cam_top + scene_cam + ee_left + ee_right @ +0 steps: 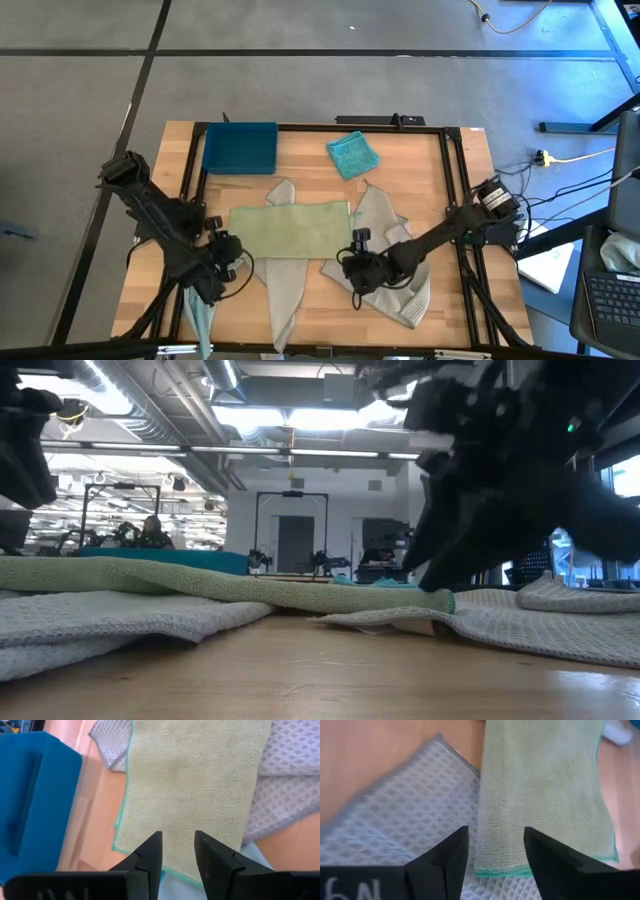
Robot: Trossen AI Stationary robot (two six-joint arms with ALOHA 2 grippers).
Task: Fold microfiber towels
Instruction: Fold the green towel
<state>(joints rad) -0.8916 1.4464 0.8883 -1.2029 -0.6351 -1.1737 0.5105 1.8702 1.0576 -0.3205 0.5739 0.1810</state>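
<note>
Both grippers, left (228, 262) and right (355, 262), gape empty beside green towel (290, 228); blue towel (200, 318) seemingly cut off

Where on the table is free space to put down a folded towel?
Bare wood lies between the tray and teal towel, and right of that towel. The middle is crowded: green towel, grey towels, both grippers.
</note>
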